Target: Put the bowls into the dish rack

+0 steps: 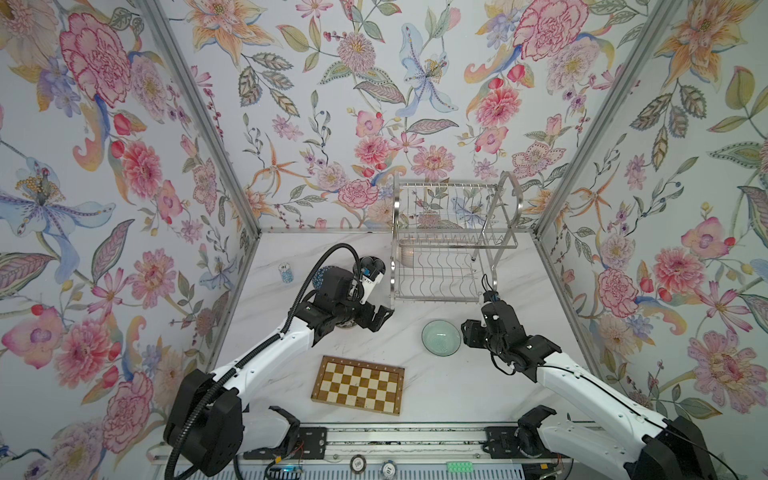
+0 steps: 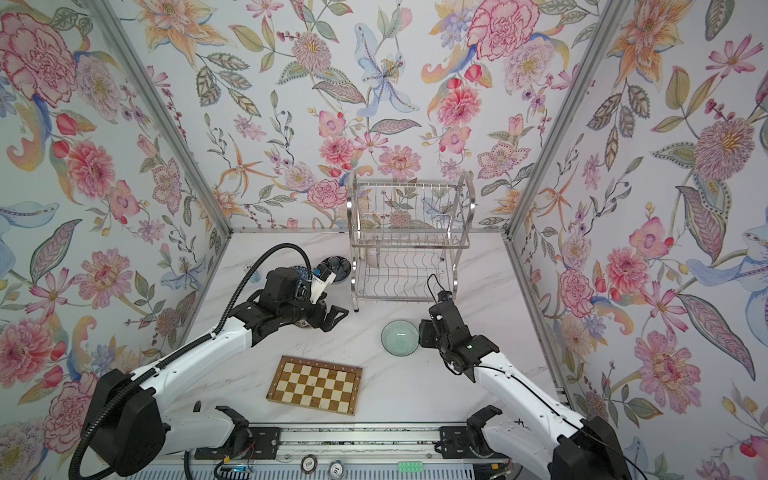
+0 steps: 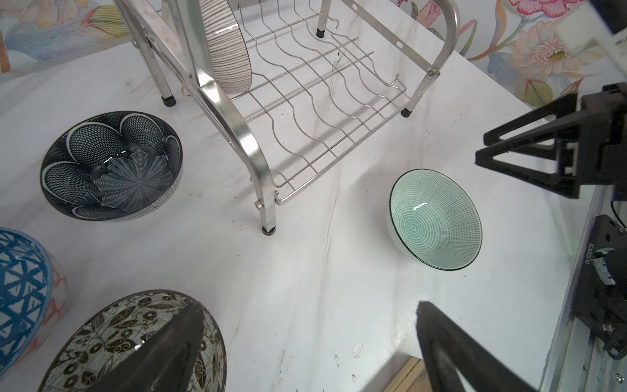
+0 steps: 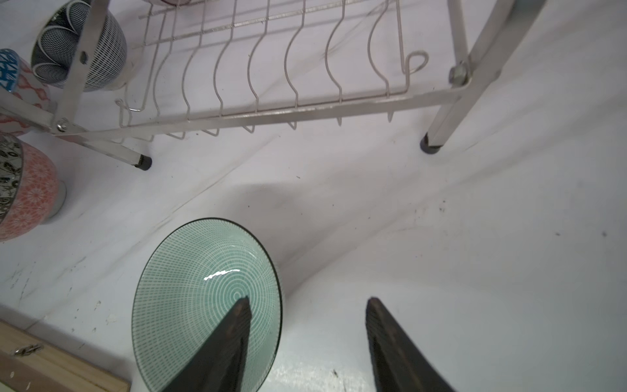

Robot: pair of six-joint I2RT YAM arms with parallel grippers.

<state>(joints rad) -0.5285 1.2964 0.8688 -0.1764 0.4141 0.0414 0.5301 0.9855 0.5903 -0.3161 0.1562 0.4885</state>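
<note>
Green glossy ring-patterned bowl (image 1: 441,337) on marble desk (image 1: 436,386), centre-right in both top views; right tool (image 4: 308,300) part-spread near its rim, contact unclear; left tool (image 3: 310,305) spread wide, empty.

The dish rack (image 1: 453,246) is shiny metal wire, the green bowl (image 1: 441,337) near it glossy glazed ceramic, the chequered board (image 1: 358,385) farther from it matt wood.

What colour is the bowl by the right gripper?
Pale green bowl with fine white rings; right wrist view.
</note>
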